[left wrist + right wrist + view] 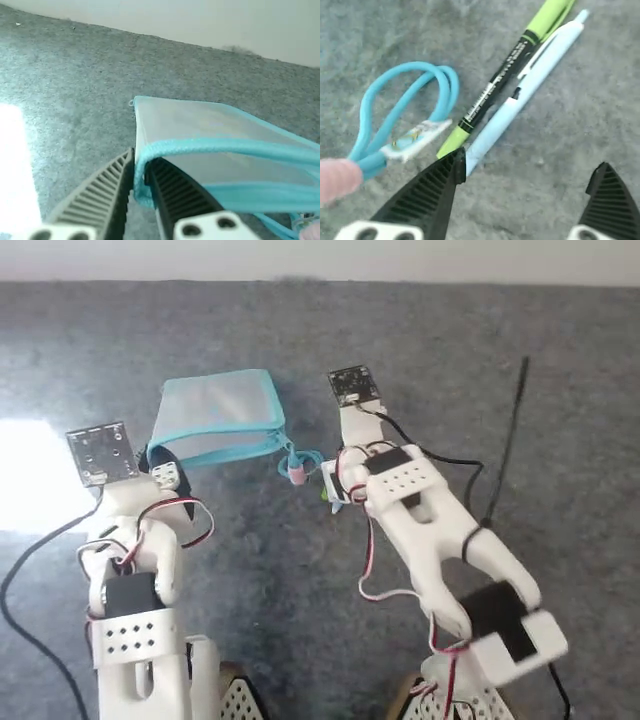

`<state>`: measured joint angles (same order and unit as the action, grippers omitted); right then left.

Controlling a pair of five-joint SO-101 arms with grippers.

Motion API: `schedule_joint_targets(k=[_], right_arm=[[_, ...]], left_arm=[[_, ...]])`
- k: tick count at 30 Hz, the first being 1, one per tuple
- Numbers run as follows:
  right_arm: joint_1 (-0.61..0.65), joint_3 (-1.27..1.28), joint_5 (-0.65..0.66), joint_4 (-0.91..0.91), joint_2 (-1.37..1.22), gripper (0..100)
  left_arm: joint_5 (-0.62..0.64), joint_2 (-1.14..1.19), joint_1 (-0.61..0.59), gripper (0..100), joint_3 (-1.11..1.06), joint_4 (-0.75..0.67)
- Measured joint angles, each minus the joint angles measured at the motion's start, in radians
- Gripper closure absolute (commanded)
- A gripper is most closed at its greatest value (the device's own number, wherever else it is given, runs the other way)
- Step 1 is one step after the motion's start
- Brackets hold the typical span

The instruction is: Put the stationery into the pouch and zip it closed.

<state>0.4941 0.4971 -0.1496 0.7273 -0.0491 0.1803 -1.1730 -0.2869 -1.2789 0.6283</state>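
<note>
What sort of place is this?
Probably a hobby or lab workbench: a grey speckled tabletop against a plain pale wall, small desktop arms with exposed wiring, and a mesh pouch and pens as props.

- Pouch (210, 122): frosted, see-through sheet, woven teal cloth trim.
- Pens (535, 75): smooth, glossy plastic.
- Table (450, 330): matt, speckled grey.
- My left fingers (172, 192): ribbed matt plastic.

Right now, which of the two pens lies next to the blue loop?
The green-and-black pen; the light blue pen lies on its other side, away from the loop.
</note>
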Motion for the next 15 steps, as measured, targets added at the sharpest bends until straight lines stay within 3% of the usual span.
schedule_joint_targets(k=[15], right_arm=[[-0.005,-0.075,-0.006,0.009,-0.147,63.8]], left_arm=[[-0.014,-0.002,0.0,99,-0.043,-0.063]])
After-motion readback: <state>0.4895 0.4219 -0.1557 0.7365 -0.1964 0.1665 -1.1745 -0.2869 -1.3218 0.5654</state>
